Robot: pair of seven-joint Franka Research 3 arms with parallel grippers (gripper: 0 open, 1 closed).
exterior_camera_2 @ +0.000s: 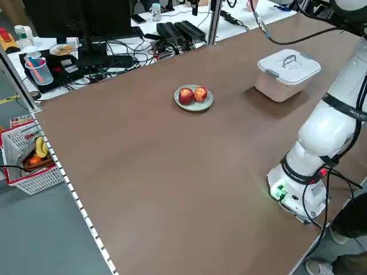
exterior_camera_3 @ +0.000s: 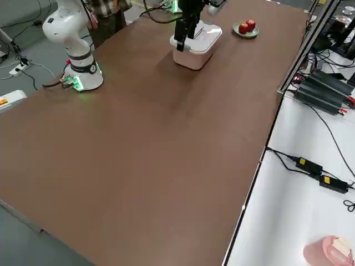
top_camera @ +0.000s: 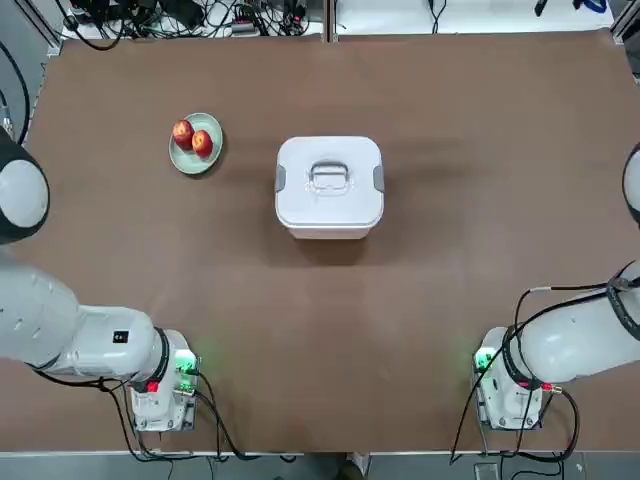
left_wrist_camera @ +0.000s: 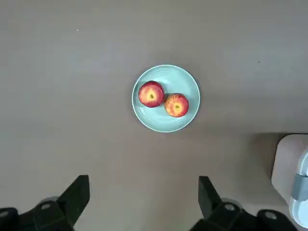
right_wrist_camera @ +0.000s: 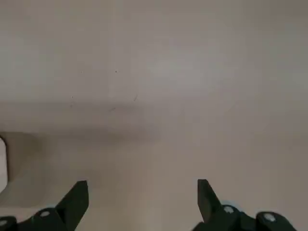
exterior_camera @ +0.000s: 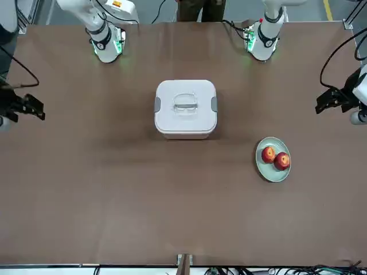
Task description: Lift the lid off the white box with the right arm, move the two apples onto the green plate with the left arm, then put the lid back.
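The lid [top_camera: 329, 178] sits closed on the white box [top_camera: 330, 228] at the table's middle, loop handle up and a grey clip on each side. Both apples [top_camera: 182, 131] [top_camera: 202, 143] lie side by side on the green plate [top_camera: 196, 162], left of the box. My left gripper [left_wrist_camera: 143, 197] hangs open high over the table, looking down on the plate [left_wrist_camera: 166, 120] and apples [left_wrist_camera: 151, 93] [left_wrist_camera: 176, 105]. My right gripper [right_wrist_camera: 140, 197] is also open and empty, high over bare table to the right of the box. In the front view both grippers [exterior_camera: 335, 98] [exterior_camera: 23, 106] hover near the table's side edges.
The two arm bases [top_camera: 165, 385] [top_camera: 510, 385] stand at the near edge with green lights on. Cables and power bricks [exterior_camera_2: 180, 28] lie beyond the far edge. A white basket [exterior_camera_2: 31, 166] stands on the floor off the left side.
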